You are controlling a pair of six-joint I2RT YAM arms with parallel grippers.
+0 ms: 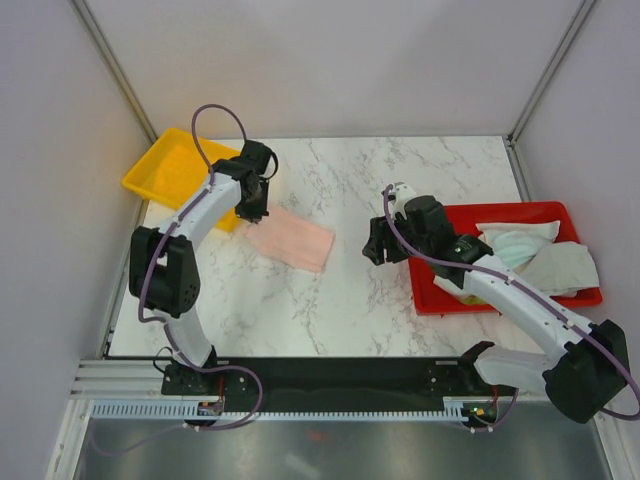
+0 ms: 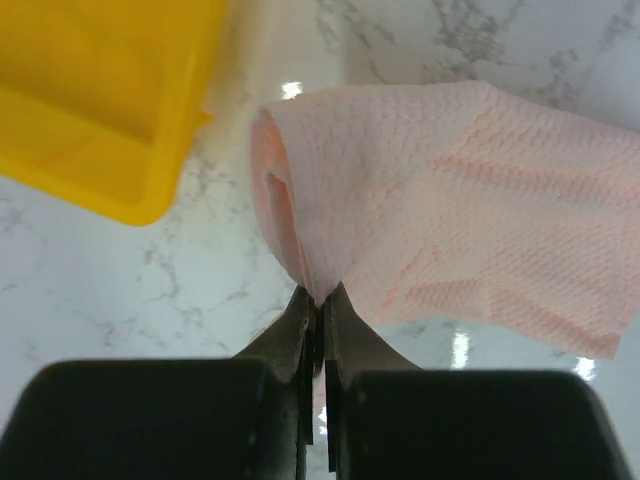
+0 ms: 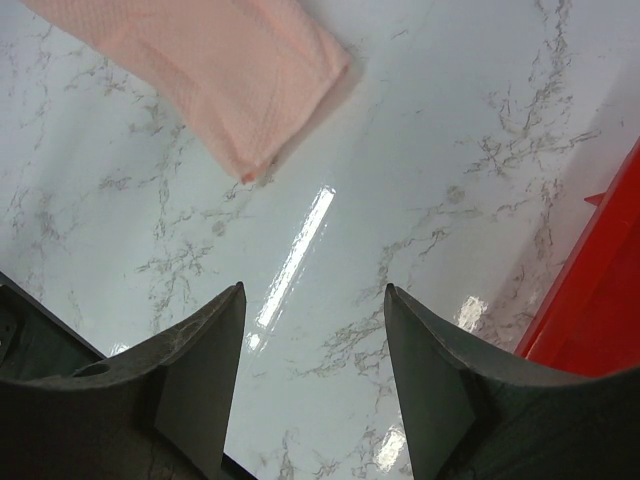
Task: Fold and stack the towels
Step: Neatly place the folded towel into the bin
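Tightly — left gripper (image 2: 318,300) on pink towel (image 2: 450,200)

Left end effector (image 2: 318,298) clamped, right one (image 3: 314,290) (spread)

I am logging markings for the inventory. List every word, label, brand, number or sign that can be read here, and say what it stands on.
None: no readable text in any view.
The pink towel, the yellow tray, the red tray and the other towels in it bear no lettering.
The coloured specks on the base rail are too small to read.
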